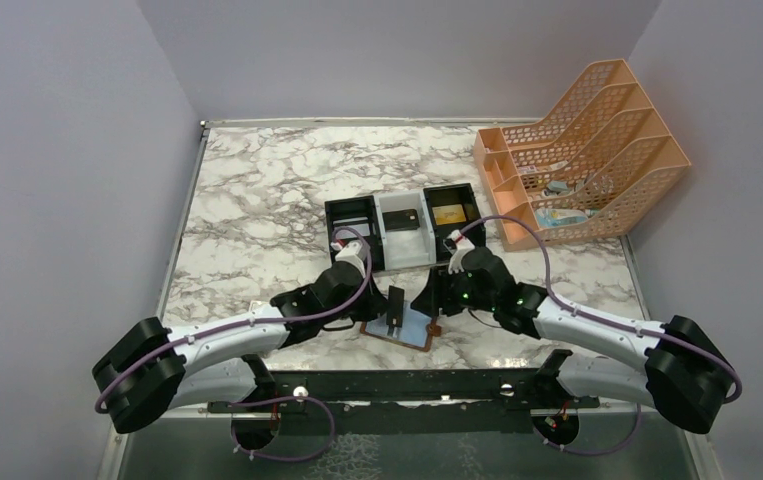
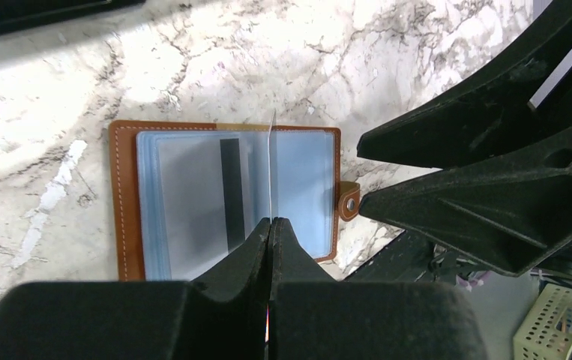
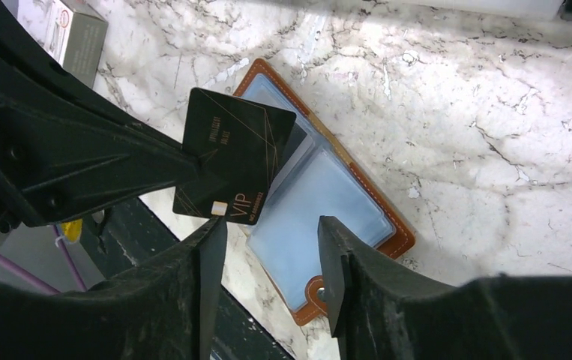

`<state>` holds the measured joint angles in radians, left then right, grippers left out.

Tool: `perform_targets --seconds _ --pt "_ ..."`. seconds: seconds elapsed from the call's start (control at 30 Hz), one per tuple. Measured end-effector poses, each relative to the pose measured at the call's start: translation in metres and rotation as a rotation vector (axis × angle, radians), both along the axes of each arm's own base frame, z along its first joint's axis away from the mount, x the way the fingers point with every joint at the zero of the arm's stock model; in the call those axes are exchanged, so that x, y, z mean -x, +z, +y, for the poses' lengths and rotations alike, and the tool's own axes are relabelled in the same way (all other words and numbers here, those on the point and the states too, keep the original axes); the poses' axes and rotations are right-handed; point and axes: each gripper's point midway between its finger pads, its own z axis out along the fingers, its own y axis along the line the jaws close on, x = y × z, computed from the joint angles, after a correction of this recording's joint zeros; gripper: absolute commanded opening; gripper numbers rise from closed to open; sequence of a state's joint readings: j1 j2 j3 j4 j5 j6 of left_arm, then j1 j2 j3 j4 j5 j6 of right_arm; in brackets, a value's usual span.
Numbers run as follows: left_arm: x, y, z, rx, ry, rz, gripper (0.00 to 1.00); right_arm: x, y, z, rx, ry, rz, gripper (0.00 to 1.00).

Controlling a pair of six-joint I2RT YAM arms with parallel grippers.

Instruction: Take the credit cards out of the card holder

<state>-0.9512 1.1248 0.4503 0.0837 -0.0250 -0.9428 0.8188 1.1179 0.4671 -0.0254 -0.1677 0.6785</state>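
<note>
Your marble desk [image 1: 257,200] carries an orange file rack [image 1: 597,140] at its far right corner, with a few pale items in its slots, too small to name. At the middle sits a three-compartment tray [image 1: 377,238]: a gold-yellow card [image 1: 447,214] in the right bay, a dark card [image 1: 404,222] in the white middle bay, and something flat in the left bay that you cannot make out. Nearest the arm bases, between the two wrists, the card holder [image 2: 301,180] lies open and flat on the desk, pale blue pockets up, snap tab [image 2: 348,204] toward the right arm. Treat it as light and floppy: it will likely slide or lift when a card drags in its sleeve, so pin it by a leather edge. A pale striped card [image 2: 208,195] sits in one pocket. The left jaws are pressed together on one edge of a black card [image 3: 230,154], held up over the holder; whether it is clear of its pocket you cannot tell. The right jaws stand spread and empty over the tab side. The cards look thin, stiff and slick, so pinch the flat faces near an exposed edge
</note>
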Motion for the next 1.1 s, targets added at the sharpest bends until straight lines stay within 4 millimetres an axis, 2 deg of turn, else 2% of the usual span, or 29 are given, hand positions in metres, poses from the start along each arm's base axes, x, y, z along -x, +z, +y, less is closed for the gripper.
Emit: perform_targets --seconds 0.17,0.33,0.5,0.67,0.83,1.1 --pt "-0.007 0.007 0.006 0.012 0.023 -0.015 0.00 -0.001 0.000 0.000 -0.035 -0.020 -0.005 0.59" --pt "-0.014 0.019 0.010 0.055 0.039 -0.037 0.00 -0.005 -0.005 -0.008 -0.095 -0.058 0.010 0.60" --pt "-0.015 0.017 0.015 0.079 0.041 -0.030 0.00 -0.009 -0.007 -0.014 -0.142 -0.074 0.016 0.61" --pt "-0.013 0.017 0.018 0.126 0.034 -0.027 0.00 -0.011 0.003 -0.013 -0.200 -0.060 -0.013 0.61" --pt "-0.014 0.032 0.017 0.196 0.022 -0.052 0.00 -0.024 0.013 -0.020 -0.271 -0.051 -0.006 0.61" --pt "-0.007 0.046 0.010 0.283 -0.021 -0.063 0.00 -0.006 0.035 -0.004 -0.391 0.107 -0.011 0.61"
